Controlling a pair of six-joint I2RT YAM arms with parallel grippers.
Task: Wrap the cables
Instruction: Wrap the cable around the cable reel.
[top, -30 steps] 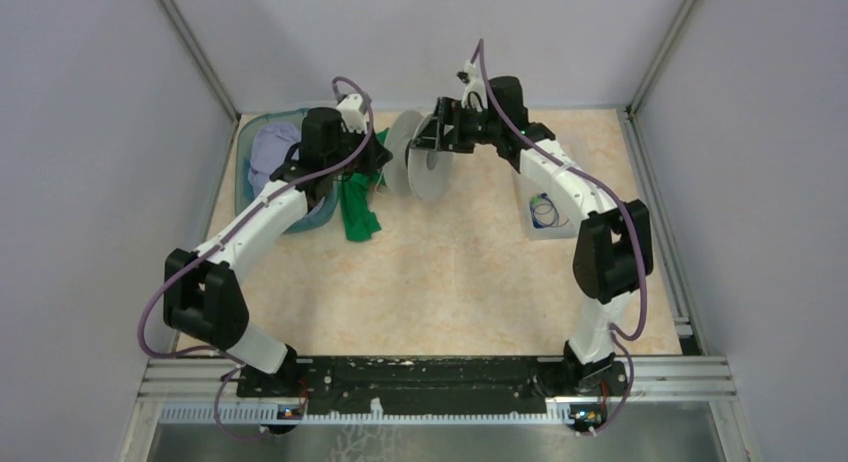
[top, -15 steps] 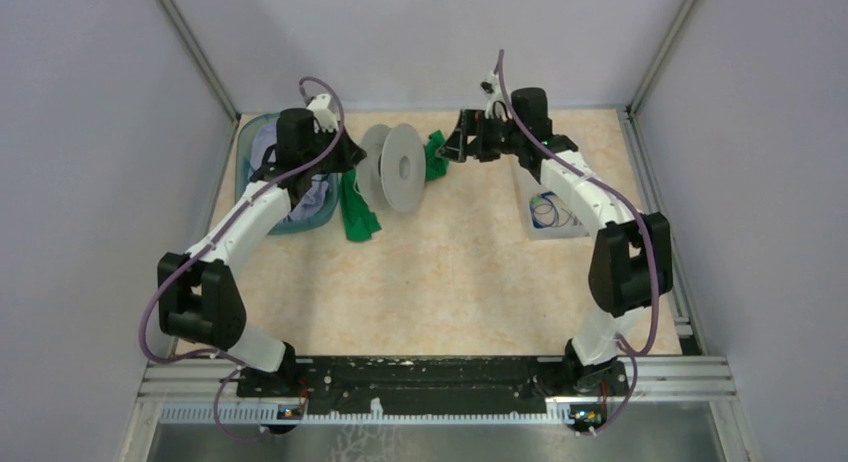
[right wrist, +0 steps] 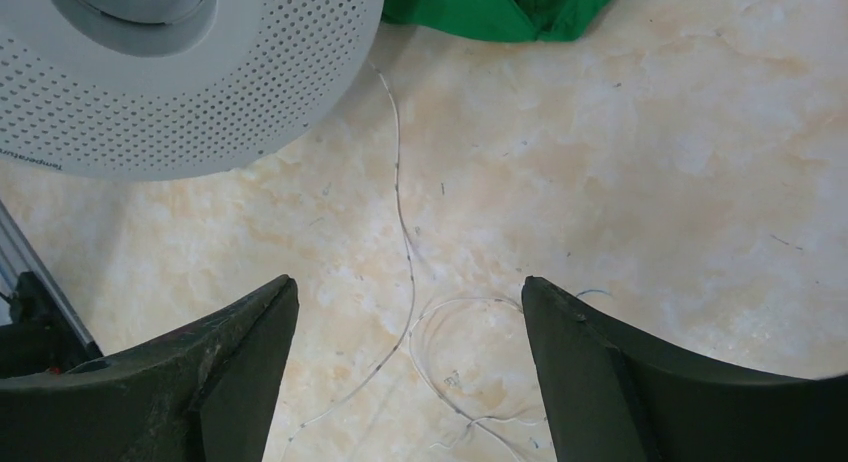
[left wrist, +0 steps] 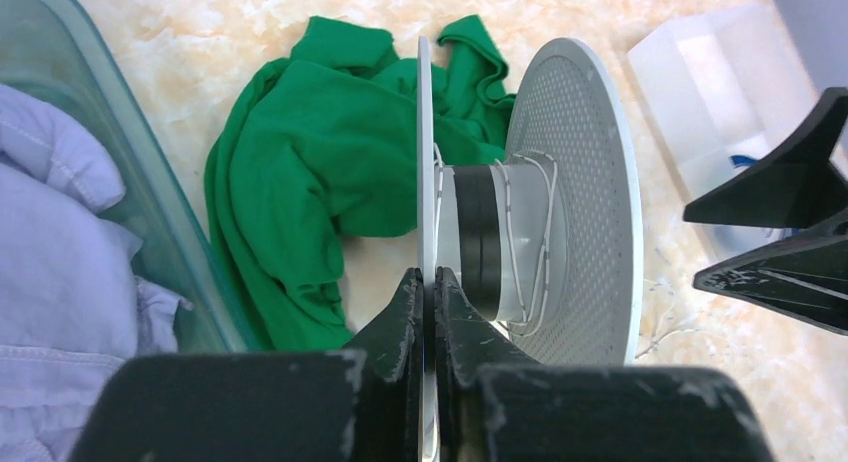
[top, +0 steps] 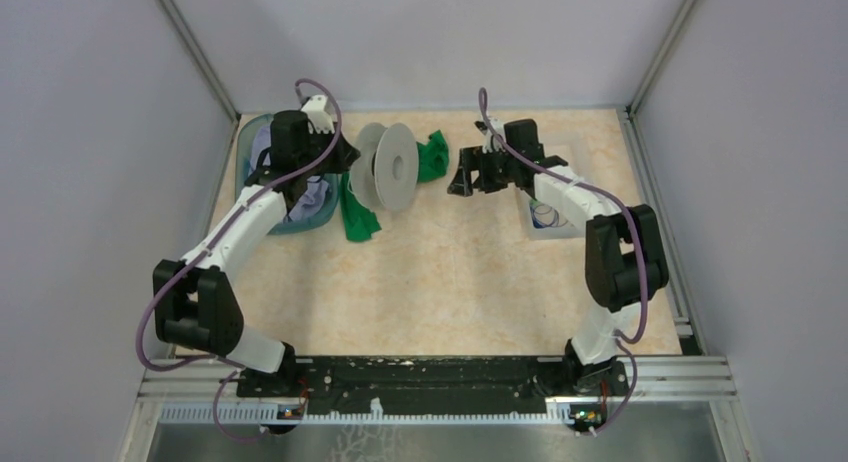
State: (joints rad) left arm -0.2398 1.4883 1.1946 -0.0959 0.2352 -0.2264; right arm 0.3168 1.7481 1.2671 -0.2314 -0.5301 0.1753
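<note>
Left wrist view: left fingers (left wrist: 405, 307) clamp the spool (left wrist: 575, 182) by its flange — holding it upright keeps the hub exposed. The right fingers (right wrist: 245, 342) stand wide apart, empty, above the whitish cable (right wrist: 405, 232) lying loose on the tabletop (right wrist: 650, 162) — likely ready to grasp it.

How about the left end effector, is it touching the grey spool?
Touching. The left wrist view shows the left end effector shut on the thin near flange of the spool, one finger pressed against each face.
</note>
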